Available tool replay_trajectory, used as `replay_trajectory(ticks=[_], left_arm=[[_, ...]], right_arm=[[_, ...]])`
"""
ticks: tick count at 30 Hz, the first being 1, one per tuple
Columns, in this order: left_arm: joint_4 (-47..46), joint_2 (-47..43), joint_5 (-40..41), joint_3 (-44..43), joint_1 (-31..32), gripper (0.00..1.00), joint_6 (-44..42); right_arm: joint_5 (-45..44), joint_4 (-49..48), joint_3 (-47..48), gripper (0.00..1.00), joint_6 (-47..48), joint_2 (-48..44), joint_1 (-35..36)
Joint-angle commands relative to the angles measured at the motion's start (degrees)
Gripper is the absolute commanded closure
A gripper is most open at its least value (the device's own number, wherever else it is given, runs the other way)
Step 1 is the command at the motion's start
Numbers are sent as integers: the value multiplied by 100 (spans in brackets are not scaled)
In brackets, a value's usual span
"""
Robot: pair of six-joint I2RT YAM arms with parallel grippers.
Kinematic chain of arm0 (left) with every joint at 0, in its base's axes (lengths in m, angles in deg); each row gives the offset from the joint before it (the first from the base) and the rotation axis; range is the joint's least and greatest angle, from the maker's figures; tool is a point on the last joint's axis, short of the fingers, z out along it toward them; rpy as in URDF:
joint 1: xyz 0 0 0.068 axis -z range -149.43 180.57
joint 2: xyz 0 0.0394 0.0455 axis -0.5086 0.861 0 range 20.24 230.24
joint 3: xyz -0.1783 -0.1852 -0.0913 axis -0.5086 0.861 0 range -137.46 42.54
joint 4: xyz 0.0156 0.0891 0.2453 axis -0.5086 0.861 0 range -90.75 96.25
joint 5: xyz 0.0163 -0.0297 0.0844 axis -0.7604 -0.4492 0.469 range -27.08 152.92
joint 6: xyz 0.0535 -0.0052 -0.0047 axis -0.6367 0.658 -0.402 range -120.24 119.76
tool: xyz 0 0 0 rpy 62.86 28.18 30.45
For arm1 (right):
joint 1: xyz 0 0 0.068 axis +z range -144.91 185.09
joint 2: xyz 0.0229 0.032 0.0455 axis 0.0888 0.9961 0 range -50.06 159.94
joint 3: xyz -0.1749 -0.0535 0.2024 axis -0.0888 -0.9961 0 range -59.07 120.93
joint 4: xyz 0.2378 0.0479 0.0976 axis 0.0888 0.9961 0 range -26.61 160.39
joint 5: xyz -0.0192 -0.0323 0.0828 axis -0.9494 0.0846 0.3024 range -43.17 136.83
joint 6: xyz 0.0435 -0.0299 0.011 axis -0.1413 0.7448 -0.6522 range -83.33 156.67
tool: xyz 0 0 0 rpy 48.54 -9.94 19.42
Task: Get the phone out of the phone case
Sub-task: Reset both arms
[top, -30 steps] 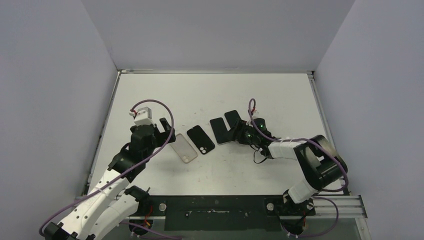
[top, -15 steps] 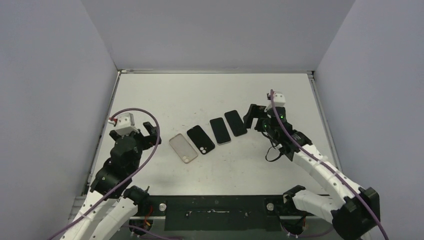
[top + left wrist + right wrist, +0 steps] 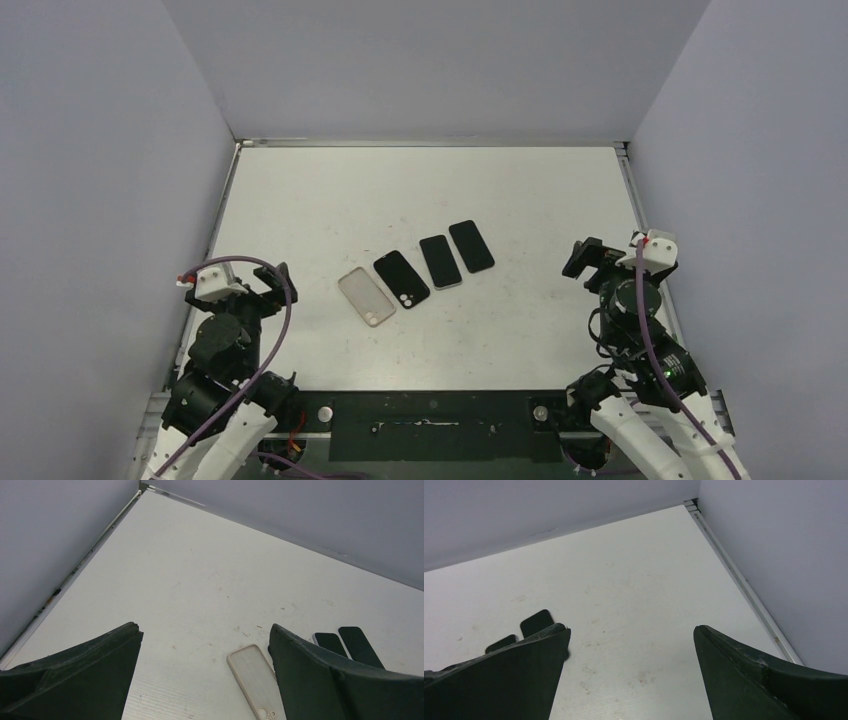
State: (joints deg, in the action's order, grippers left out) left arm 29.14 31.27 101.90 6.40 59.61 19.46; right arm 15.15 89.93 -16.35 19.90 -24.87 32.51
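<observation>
On table [image 3: 300, 200]: clear case [image 3: 366, 296] nr blk phone [image 3: 401, 279].

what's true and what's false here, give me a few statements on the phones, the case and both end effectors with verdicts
1. The pale case lies flat on the table, at the left end of the row. True.
2. The left end effector is shut on the pale case. False: it is open and empty, with the case lying apart from it.
3. The right end effector is open and holds nothing. True.
4. The rightmost dark phone is stacked on the next dark phone. False: it lies flat beside it, not on top.
</observation>
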Motion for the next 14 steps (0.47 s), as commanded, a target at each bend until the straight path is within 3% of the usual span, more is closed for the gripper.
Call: replay_trajectory(ticks=[1,14], left_arm=[[42,-114,-16,158,-30,3,132],[-196,-315,-315,364,-30,3,-11]], right_arm=[[-713,767,-53,0,55,17,-4],[-1051,969,-22,0,40,-209,8]])
